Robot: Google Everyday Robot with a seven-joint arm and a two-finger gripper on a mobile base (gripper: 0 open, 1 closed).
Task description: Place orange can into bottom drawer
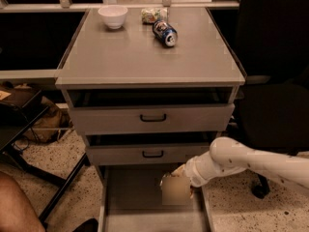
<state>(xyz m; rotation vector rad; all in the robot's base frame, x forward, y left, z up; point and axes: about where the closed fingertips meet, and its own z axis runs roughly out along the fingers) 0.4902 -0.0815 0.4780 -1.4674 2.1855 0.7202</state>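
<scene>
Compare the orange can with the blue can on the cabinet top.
The orange can is held by the gripper over the open bottom drawer; the blue can lies on its side on the cabinet top. The orange can looks pale gold; the blue can is dark blue with a silver end. Both are small drink cans.

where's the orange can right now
In the camera view, the orange-gold drink can is at the white arm's gripper, low and right of centre, over the open grey metal bottom drawer.

Smooth white arm (251, 159), gripper (179, 186) at tip
</scene>
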